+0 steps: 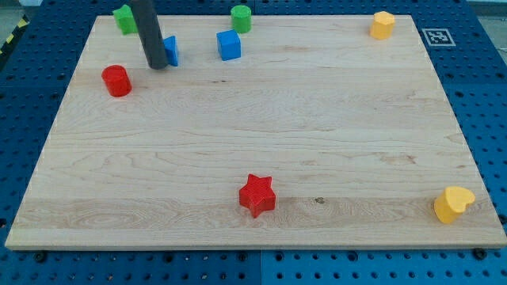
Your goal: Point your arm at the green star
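The green star sits at the top left of the wooden board, partly hidden behind my dark rod. My tip rests on the board just below and to the right of the star. It stands right against the left side of a blue block, which the rod partly covers.
A blue cube and a green cylinder lie at the top middle. A red cylinder is at the left. A red star sits near the bottom middle. Yellow blocks lie at the top right and the bottom right.
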Robot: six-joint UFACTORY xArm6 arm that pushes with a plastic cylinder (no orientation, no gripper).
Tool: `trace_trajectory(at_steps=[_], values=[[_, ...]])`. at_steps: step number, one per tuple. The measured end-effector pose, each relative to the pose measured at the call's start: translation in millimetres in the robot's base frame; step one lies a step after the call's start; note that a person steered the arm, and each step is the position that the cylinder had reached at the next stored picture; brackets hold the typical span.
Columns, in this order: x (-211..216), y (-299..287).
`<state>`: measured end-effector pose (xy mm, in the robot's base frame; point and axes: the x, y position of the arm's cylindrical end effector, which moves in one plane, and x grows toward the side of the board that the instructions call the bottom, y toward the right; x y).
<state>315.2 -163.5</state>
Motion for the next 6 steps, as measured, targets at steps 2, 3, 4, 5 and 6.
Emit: trace_trajectory(at_steps=[2,3,4,5,6], values=[[-34.0,2.2],[-39.9,-6.5],[-39.9,-52.3],[-58.1,-104.9],[-119.4,-132.5]])
